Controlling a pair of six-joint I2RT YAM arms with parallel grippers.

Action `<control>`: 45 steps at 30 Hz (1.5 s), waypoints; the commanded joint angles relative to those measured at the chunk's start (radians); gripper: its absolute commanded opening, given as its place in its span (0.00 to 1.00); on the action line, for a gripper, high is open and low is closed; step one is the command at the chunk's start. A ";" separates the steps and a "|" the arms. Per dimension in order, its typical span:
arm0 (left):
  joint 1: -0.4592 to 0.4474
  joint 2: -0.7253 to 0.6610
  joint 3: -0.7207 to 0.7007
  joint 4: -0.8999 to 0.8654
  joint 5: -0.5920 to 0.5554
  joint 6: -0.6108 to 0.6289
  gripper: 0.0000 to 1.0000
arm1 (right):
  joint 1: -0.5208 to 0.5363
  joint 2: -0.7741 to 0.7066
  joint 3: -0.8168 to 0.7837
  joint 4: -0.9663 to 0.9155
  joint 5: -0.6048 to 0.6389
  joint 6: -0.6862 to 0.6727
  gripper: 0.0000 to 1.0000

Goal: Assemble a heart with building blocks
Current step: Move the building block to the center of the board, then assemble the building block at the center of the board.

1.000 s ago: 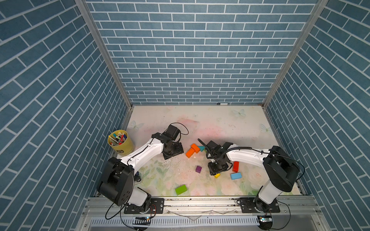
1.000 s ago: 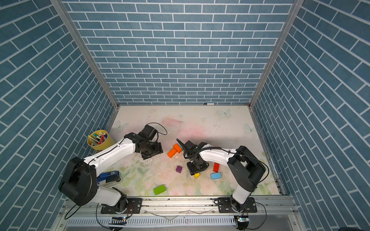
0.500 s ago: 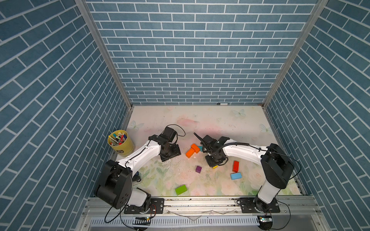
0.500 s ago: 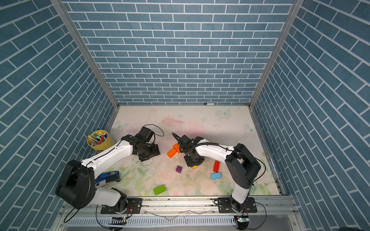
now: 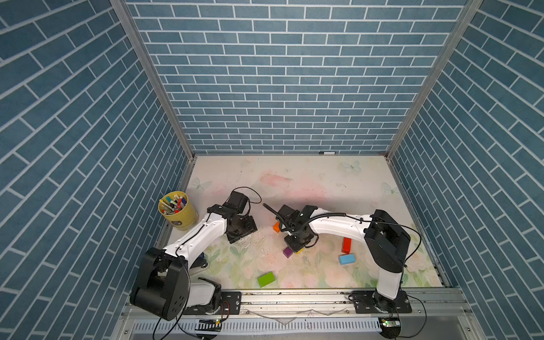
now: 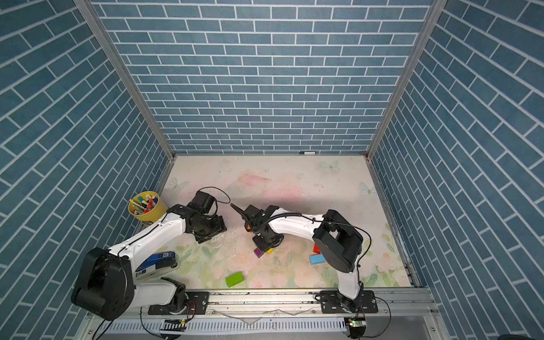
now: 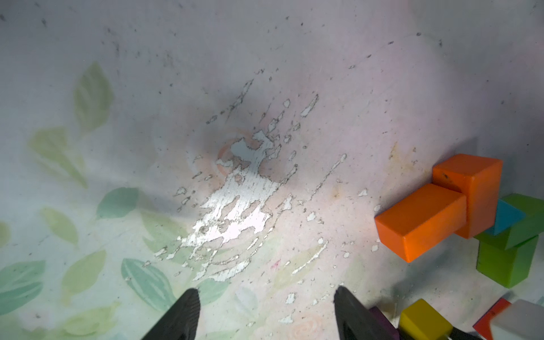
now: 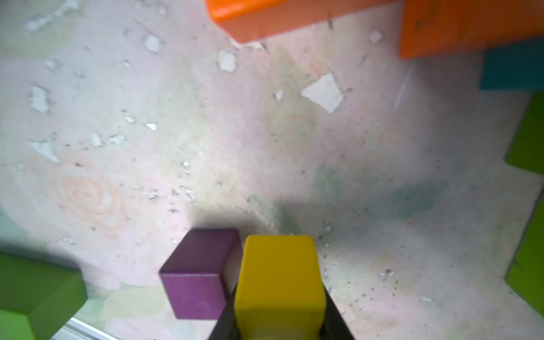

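No legible text, label or number anywhere

My count, ten glossy pieces total: two orange rectangular bricks (image 7: 421,220), three green rectangular bricks (image 5: 266,279), one yellow rectangular brick (image 8: 279,279), one red rectangular brick (image 5: 346,245), one light-blue rectangular brick (image 5: 346,259), one purple cube (image 8: 200,273), one teal triangle (image 7: 507,216). Also one yellow cup (image 5: 181,220) of marker pens (image 5: 174,203), one blue-and-white stapler-like gadget (image 6: 157,260).

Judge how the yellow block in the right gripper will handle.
Probably rigid: the yellow block shows crisp edges between the right gripper's jaws. Its smooth faces might slip in a light pinch. Flat-sided, it should not roll, but could nudge the purple cube close beside it.
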 commanded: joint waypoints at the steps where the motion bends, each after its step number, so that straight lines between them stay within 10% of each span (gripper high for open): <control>1: 0.010 0.001 -0.018 0.007 0.007 0.019 0.74 | -0.006 0.043 0.048 -0.037 -0.053 -0.086 0.12; 5: 0.020 -0.008 -0.035 0.011 0.006 0.021 0.74 | -0.007 0.081 0.096 -0.073 -0.001 -0.109 0.37; 9: 0.028 -0.017 -0.049 0.015 0.009 0.022 0.75 | -0.011 0.083 0.099 -0.080 0.012 -0.113 0.41; 20: 0.039 -0.009 -0.058 0.022 0.007 0.035 0.74 | 0.005 0.106 0.133 -0.070 -0.062 -0.121 0.07; 45: 0.070 0.027 -0.065 0.081 0.031 0.044 0.74 | -0.051 0.171 0.220 -0.089 0.042 -0.166 0.07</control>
